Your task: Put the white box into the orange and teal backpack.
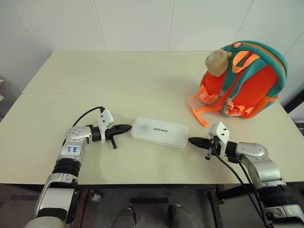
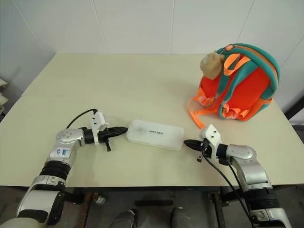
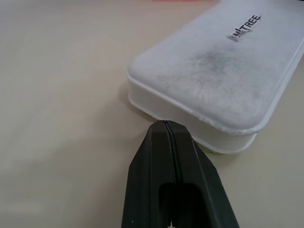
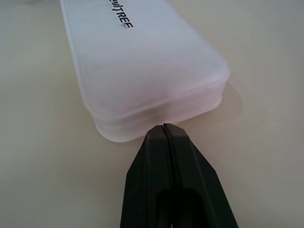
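Observation:
The white box (image 1: 159,132) lies flat on the table near its front, dark lettering on its lid. My left gripper (image 1: 128,128) is shut, its tip right at the box's left end (image 3: 190,118). From the other side my right gripper (image 1: 191,140) is also shut, its tip right at the box's right end (image 4: 156,118). Neither gripper holds anything. The orange and teal backpack (image 1: 247,83) stands upright at the table's far right, a tan plush charm (image 1: 217,61) hanging at its top and orange webbing straps (image 1: 202,110) trailing onto the table.
The cream table (image 1: 118,80) reaches back to a white panelled wall. Its front edge runs under my arms.

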Robot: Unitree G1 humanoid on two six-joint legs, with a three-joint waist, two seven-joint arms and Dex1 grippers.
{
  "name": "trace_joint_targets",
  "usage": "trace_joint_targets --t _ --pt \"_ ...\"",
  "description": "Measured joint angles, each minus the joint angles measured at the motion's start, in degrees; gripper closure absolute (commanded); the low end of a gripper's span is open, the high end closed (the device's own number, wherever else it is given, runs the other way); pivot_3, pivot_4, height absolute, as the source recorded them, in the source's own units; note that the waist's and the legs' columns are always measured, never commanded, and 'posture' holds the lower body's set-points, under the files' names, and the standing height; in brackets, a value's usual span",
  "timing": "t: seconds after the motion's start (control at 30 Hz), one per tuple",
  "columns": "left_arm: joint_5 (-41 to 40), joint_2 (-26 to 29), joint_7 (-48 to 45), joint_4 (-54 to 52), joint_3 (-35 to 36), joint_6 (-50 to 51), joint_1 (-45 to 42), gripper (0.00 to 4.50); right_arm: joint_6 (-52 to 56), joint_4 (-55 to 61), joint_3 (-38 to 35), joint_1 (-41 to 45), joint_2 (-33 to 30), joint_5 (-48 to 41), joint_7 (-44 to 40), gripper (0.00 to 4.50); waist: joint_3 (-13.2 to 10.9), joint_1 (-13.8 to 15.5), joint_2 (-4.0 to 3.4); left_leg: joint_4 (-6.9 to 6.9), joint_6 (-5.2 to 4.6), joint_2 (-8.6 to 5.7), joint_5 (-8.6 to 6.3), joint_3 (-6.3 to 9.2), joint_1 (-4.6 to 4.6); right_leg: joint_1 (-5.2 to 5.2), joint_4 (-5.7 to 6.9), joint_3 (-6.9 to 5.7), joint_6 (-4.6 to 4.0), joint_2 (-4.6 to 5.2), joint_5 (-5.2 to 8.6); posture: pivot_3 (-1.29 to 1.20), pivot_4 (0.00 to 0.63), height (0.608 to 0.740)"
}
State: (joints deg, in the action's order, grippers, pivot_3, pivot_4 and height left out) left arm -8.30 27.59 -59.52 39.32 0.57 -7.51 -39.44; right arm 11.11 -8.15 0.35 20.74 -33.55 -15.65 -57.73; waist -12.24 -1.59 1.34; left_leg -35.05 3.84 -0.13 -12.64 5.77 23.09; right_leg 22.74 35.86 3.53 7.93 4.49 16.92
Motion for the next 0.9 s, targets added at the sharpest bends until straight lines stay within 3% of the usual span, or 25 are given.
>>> trace_joint_targets --t 0.23,0.57,0.9 --pt "-0.1 -0.3 1.0 -1.4 0.1 1.1 0.8 4.5 -1.3 -2.3 0.0 1.7 0.9 0.8 0.1 4.47 0.0 -0.1 0.0 0.01 0.0 0.0 0.0 0.0 -0.01 0.0 0.0 0.01 0.0 0.0 0.0 0.0 0.15 0.74" --pt "-1.5 -0.5 2.3 -16.4 0.5 9.0 10.7 4.5 -5.2 -11.4 -0.1 7.6 1.0 2.9 -1.4 4.47 0.0 -0.1 0.0 0.01 0.0 0.01 0.0 0.01 -0.04 -0.01 0.04 0.01 -0.01 0.0 0.0 0.0 0.15 0.74" --pt "-1.8 -0.2 5.0 -18.3 1.1 11.0 11.2 4.5 -6.9 -14.2 0.6 9.2 1.4 3.1 -3.0 4.47 0.0 -0.1 0.0 0.02 0.01 0.01 0.01 0.0 -0.04 -0.01 0.01 0.01 -0.01 0.0 0.0 0.0 0.15 0.74"
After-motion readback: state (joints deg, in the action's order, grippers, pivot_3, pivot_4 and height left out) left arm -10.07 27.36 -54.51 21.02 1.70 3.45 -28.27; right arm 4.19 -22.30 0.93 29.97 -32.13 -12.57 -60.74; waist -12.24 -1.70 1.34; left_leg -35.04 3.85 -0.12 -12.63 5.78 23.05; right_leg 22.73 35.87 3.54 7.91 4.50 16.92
